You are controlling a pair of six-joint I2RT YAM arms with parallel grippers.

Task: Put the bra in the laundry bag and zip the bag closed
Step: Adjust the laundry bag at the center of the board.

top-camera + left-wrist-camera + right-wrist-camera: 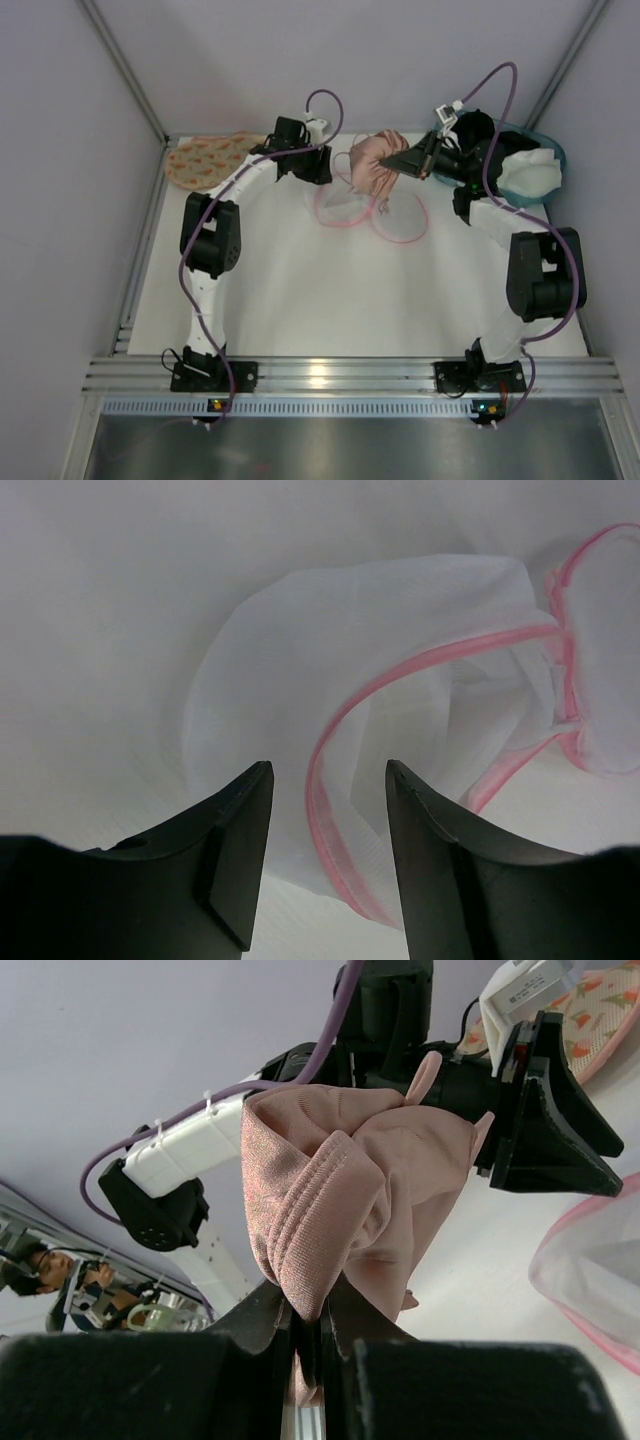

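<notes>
The right gripper pinches the bra tight, up in the air near the laundry bag. The left gripper has its jaws apart around the bag's pink rim. Next, I think it should hold that rim open.

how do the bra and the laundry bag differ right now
The bra is opaque salmon-pink cloth; the laundry bag is see-through white mesh with a pink zipper rim. The bra hangs bunched in the shut right gripper; the laundry bag lies on the table. Both are soft.
</notes>
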